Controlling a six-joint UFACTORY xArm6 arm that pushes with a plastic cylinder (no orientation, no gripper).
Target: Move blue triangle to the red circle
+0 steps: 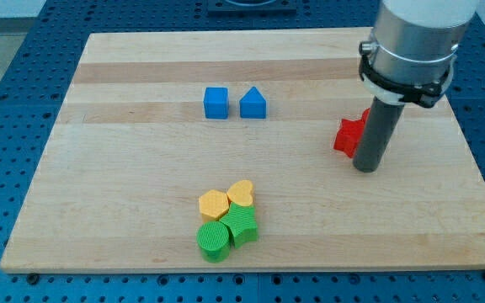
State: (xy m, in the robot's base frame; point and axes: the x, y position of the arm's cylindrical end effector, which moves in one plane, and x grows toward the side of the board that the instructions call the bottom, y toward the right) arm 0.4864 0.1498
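Note:
The blue triangle (253, 104) sits on the wooden board (125, 168) near the view's top centre, right beside a blue cube (215, 103) on its left. A red block (349, 135) lies at the view's right, partly hidden behind my rod, so I cannot make out its shape. I see no plainly round red block. My tip (366, 168) rests on the board just below and right of the red block, far to the right of the blue triangle.
A cluster near the view's bottom centre: a yellow hexagon (213, 204), a yellow heart (241, 194), a green cylinder (213, 241) and another green block (242, 225). The arm's grey body (415, 42) stands over the board's top right.

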